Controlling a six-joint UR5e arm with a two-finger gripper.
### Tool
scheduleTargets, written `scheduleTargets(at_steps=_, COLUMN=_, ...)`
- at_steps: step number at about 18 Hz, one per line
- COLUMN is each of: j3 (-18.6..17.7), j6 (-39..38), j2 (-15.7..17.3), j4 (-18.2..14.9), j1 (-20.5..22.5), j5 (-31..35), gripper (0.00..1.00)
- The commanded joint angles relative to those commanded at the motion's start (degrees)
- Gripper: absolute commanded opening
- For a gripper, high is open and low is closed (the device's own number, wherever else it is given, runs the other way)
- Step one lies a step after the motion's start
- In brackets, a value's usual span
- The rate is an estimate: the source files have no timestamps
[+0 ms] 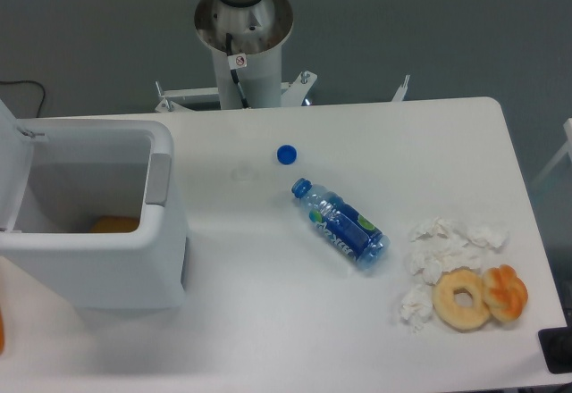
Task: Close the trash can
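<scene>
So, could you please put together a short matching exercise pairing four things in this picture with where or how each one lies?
Things:
1. trash can
2. bottle cap
3. plastic bottle
4. bagel

Places or states:
A. lying on its side near the table's middle, capped
B. at the left, lid raised, something orange inside
C. at the right, beside crumpled tissues
D. small and blue, alone on the table behind the bottle

Pairs: 1-B, 2-D, 3-A, 4-C
</scene>
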Motion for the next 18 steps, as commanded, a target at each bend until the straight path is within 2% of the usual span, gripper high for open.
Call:
scheduleTargets(at_steps=6, j3=-0.53, j6=-0.09, j2=-2.37, j4=0.0, j1=-1.94, j5=0.0, gripper=1.0)
scheduleTargets(at_steps=18, j3=-1.49, j6=0.0, j2=-2.46, j4=-0.09, j1=-1.76, j5=0.44, gripper=1.0)
